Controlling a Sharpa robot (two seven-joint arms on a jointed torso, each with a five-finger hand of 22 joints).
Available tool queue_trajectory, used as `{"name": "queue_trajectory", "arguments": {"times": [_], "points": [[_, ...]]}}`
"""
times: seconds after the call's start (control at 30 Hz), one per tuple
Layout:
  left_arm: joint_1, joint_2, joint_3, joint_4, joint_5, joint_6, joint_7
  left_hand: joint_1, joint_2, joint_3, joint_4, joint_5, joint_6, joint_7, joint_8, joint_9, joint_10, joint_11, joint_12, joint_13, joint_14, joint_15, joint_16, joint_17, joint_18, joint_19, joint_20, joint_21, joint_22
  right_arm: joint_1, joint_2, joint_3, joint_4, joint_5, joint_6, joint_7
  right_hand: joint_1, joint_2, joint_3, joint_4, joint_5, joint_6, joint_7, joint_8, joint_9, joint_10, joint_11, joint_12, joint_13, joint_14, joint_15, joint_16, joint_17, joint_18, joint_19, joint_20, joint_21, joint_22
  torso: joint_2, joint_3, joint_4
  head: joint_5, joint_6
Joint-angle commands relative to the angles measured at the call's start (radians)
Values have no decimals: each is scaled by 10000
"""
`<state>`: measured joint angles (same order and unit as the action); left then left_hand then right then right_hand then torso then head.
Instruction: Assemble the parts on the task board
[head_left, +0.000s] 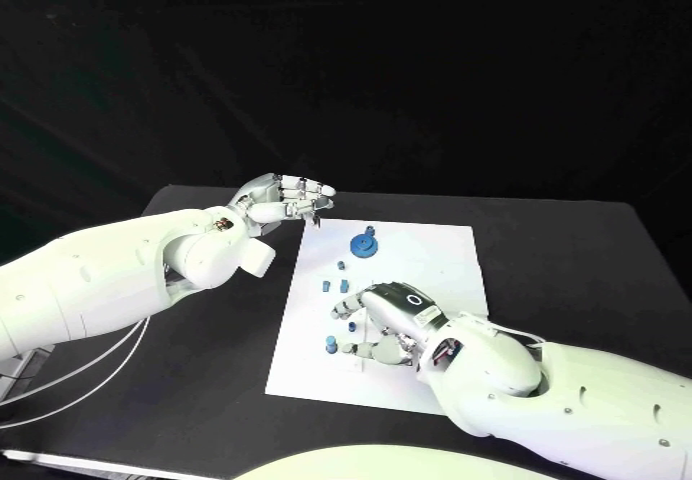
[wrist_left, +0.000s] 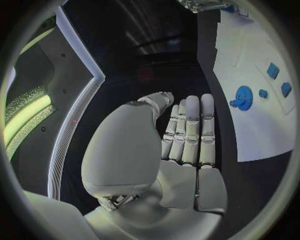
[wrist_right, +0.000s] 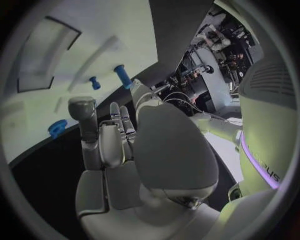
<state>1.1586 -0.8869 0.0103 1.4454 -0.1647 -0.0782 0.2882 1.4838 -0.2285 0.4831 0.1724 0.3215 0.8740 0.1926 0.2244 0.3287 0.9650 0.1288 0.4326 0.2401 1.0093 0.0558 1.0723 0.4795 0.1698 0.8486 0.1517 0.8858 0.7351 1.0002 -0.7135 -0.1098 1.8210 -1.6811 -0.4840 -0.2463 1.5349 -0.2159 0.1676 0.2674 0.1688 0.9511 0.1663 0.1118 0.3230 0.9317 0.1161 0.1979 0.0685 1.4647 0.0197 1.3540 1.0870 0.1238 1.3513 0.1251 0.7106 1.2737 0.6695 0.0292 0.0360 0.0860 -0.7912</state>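
Small blue parts (head_left: 340, 266) lie scattered on the white task board (head_left: 433, 260) at mid-table, a blue gear (head_left: 364, 243) near its far edge. The right hand (head_left: 387, 318) hovers directly over the near cluster, fingers curled inward, nothing visibly held. The left hand (head_left: 281, 200), fingers together and empty, waits off the board's far-left corner, farther away.

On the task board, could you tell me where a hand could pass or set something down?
The task board is bare along its right side, beside the blue gear. Its left and near part is crowded with small blue parts under the right hand.
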Motion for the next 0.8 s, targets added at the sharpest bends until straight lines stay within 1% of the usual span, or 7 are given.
{"name": "queue_trajectory", "arguments": {"times": [0.03,0.27,0.4,0.5,0.53,0.63,0.8], "points": [[4,2,-3,4,5,172,36,-20,77,-2,-83,20,-18,42,44,-13,-80,-1,64,-15,-17,13,-46,-11,135,-11,30,-38,-8,282,-629,93,337,1614,-681,714,177,39,-69,121,109,-26,61,-61,-29,104,-16,184,27,33,67,-42,-2,116,-17,-25,39,10,-7,-3,-23,-106,59],[-4,-27,-43,15,23,156,47,-27,78,-6,-82,20,-21,43,46,-14,-86,1,64,-17,-16,14,-50,-11,135,-10,31,-43,-10,946,-2126,180,700,4115,-184,743,-137,226,112,229,154,298,35,13,-65,1948,-241,1088,253,229,-96,286,588,-53,411,-135,1233,466,-57,-28,-80,-627,141],[-6,-67,-58,79,34,120,79,-38,76,-11,-77,19,-22,44,46,-14,-87,2,64,-17,-15,16,-51,-11,134,-10,32,-46,-11,1163,-3062,187,802,5327,96,507,-670,96,83,224,285,583,-291,344,29,3430,-649,2011,908,423,-417,701,1336,-201,721,-407,2243,879,-82,-63,-131,-931,142],[-13,-117,-66,152,40,92,104,-38,76,-11,-77,19,-22,44,46,-14,-87,2,64,-17,-15,16,-51,-11,134,-10,32,-46,-11,1219,-3655,138,885,5909,387,186,-1201,190,-121,172,631,329,-455,1047,346,3146,-870,4165,3054,470,-592,855,1544,-296,878,-613,2788,1175,-107,-65,-181,-1086,109],[-15,-128,-68,173,41,86,110,-38,76,-11,-77,19,-22,44,46,-14,-87,2,64,-17,-15,16,-51,-11,134,-10,32,-46,-11,1218,-3830,115,927,6018,480,56,-1454,202,-257,65,574,215,-491,1253,440,4148,-860,7292,6630,550,-603,1034,1911,-355,973,-618,3152,1319,-113,-61,-195,-1133,97],[-23,-155,-80,227,45,81,124,-38,76,-11,-77,19,-22,44,46,-14,-87,2,64,-17,-15,16,-51,-11,134,-10,32,-46,-11,1186,-4281,54,1080,6104,764,-403,-2018,449,-578,203,587,-104,-554,2173,806,4921,-868,11326,11626,716,-591,1481,2879,-454,1149,-625,3845,1647,-131,-58,-225,-1219,81],[-32,-171,-97,280,49,79,130,-38,76,-11,-77,19,-22,44,46,-14,-87,2,64,-17,-15,16,-51,-11,134,-10,32,-46,-11,1062,-4662,-22,1275,5819,1127,-1232,-2682,724,-1375,263,664,-218,-638,2971,1103,5585,-927,12683,13538,861,-643,1830,3762,-582,1348,-653,4660,1976,-154,-77,-250,-1297,54]]}}
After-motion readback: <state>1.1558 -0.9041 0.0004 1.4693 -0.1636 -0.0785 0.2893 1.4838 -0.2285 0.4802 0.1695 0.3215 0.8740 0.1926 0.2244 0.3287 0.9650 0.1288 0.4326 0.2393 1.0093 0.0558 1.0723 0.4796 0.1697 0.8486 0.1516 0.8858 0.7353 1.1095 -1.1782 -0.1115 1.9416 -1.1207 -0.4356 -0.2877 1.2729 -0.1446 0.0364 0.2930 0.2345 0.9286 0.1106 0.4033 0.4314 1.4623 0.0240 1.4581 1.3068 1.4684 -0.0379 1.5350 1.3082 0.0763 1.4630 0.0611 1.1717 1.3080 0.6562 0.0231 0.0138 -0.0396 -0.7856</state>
